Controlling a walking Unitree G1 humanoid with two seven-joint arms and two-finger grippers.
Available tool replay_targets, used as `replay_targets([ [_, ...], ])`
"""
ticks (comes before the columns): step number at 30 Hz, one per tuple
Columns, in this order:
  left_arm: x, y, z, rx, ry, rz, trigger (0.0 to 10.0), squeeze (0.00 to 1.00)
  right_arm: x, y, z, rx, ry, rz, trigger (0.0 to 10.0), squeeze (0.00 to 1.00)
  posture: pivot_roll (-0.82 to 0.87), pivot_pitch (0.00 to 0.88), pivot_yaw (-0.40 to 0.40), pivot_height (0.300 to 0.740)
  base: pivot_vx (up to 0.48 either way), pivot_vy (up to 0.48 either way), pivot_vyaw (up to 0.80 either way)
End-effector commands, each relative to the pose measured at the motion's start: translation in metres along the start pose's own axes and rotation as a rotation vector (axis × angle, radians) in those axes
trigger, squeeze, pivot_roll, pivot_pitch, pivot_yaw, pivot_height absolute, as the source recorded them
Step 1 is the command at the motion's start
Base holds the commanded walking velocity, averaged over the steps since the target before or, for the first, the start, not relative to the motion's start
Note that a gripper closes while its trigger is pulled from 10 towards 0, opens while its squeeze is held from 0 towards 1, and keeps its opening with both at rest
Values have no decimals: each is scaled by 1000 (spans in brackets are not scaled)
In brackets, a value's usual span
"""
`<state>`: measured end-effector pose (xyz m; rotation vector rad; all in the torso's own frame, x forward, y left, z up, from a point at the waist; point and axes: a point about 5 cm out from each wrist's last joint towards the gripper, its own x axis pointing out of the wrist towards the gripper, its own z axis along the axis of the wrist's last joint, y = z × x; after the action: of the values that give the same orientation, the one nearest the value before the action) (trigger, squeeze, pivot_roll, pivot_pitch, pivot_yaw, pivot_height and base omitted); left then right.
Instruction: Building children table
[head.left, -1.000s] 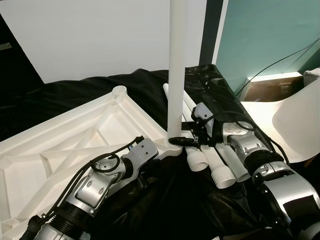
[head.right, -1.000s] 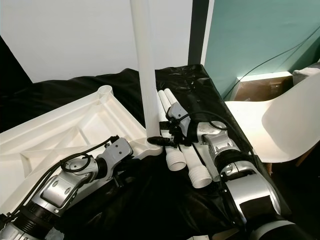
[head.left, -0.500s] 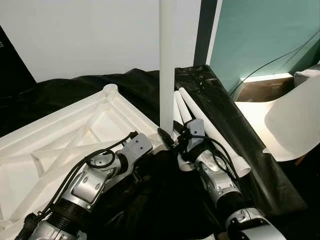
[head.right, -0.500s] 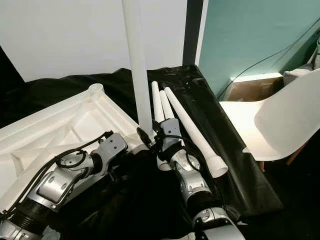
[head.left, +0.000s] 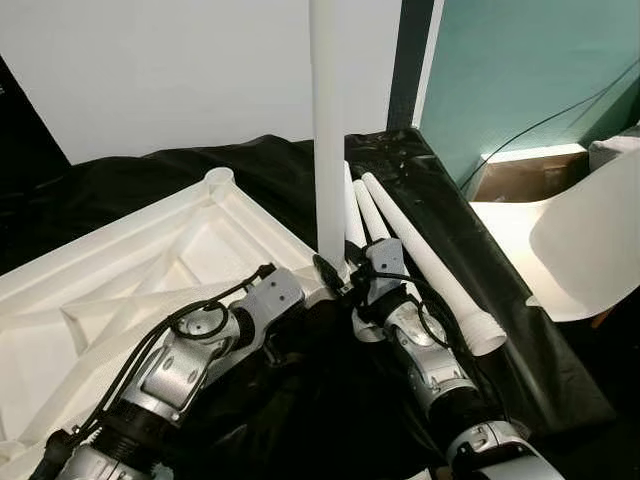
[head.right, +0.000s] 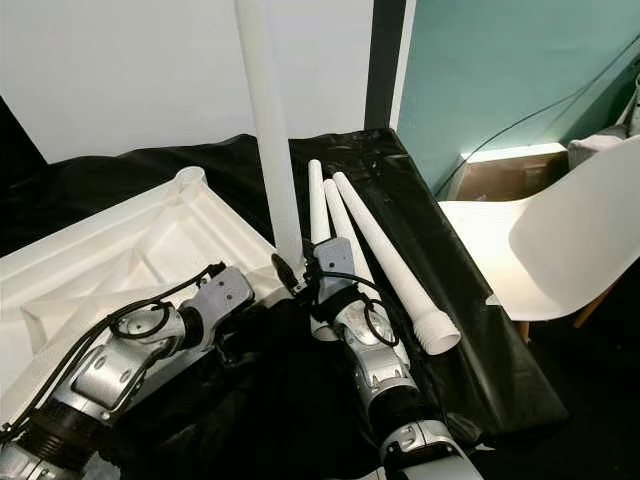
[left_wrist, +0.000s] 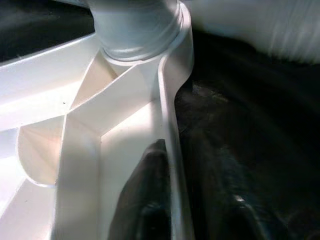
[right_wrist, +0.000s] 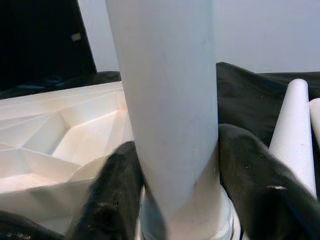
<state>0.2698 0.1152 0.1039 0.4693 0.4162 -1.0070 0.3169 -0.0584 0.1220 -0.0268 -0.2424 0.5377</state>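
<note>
The white tabletop (head.left: 120, 290) lies upside down on a black sheet, ribs facing up. One white leg (head.left: 328, 120) stands upright in its near corner socket (left_wrist: 137, 30). My right gripper (right_wrist: 172, 150) is shut on the base of this leg, one black finger (right_wrist: 117, 185) on each side, seen from the right wrist. My left gripper (left_wrist: 175, 165) is shut on the tabletop's rim just below that corner, one finger (left_wrist: 147, 190) inside the wall. Three loose legs (head.left: 420, 250) lie side by side right of the corner.
A white chair (head.left: 590, 240) stands close on the right. A cardboard box (head.left: 520, 175) and a cable sit against the teal wall behind it. The black sheet (head.left: 330, 400) covers a table under both arms and ends at the right near the chair.
The view has shifted. My right forearm has swung from the right side in under the leg, uncovering the loose legs, while its gripper stays at the leg's base. The left arm holds still.
</note>
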Motion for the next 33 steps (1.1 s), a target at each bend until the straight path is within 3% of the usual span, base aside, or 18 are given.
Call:
replay_targets([
  [1,12,-31,-26,-100,73,-175,10000,1000,12,-7,29,-17,-135,-45,10000,1000,86,0,3,740,0,0,0],
  [2,13,-30,-22,-89,43,-156,10000,1000,14,-7,32,-23,-143,-45,10000,1000,84,0,2,740,0,0,0],
  [3,14,-27,-19,-77,15,-125,10000,1000,15,-8,33,-27,-146,-48,10000,749,84,0,1,740,0,0,0],
  [4,14,-24,-16,-70,-10,-94,10000,1000,16,-9,34,-31,-146,-48,10000,0,82,0,1,740,0,0,0],
  [5,15,-22,-15,-65,-23,-73,10000,176,16,-9,34,-35,-144,-48,10000,0,82,0,1,740,0,0,0],
  [6,15,-22,-15,-65,-23,-73,10000,176,16,-9,34,-35,-144,-48,10000,0,82,0,1,740,0,0,0],
  [7,14,-20,-12,-71,-54,-57,10000,0,16,-10,34,-38,-142,-50,10000,0,79,0,0,740,0,0,0],
  [11,9,-17,-4,-105,-148,-36,10000,0,14,-13,35,-45,-137,-56,10000,0,77,0,-1,740,0,0,0],
  [13,1,-12,7,-164,-289,4,10000,0,12,-20,36,-58,-114,-84,10000,0,76,0,-2,740,0,0,0],
  [17,-11,-3,19,-221,-442,75,10000,0,9,-27,34,-68,-54,-94,10000,0,75,0,-1,740,0,0,0],
  [21,-20,7,26,-245,-524,153,10000,0,0,-27,32,-89,15,-38,10000,0,63,0,-2,740,0,0,0],
  [22,-23,13,27,-250,-551,201,10000,0,-6,-27,30,-92,55,-6,8863,0,55,0,0,740,0,0,0],
  [23,-23,13,27,-250,-551,201,10000,0,-6,-27,30,-92,55,-6,8863,0,55,0,0,740,0,0,0],
  [24,-24,17,29,-256,-571,237,10000,0,-12,-26,29,-101,86,23,7608,0,47,0,2,740,0,0,0],
  [25,-25,21,31,-263,-599,266,10000,0,-18,-24,27,-96,119,50,3412,0,36,0,4,740,0,0,0],
  [28,-26,23,33,-267,-618,282,10000,0,-22,-24,26,-90,137,67,3412,0,36,0,4,740,0,0,0],
  [29,-26,26,36,-271,-641,298,10000,0,-26,-23,25,-94,152,87,0,0,25,0,8,740,0,0,0],
  [33,-23,31,42,-276,-667,333,10000,0,-34,-24,21,-92,214,112,0,0,14,0,10,740,0,0,0],
])
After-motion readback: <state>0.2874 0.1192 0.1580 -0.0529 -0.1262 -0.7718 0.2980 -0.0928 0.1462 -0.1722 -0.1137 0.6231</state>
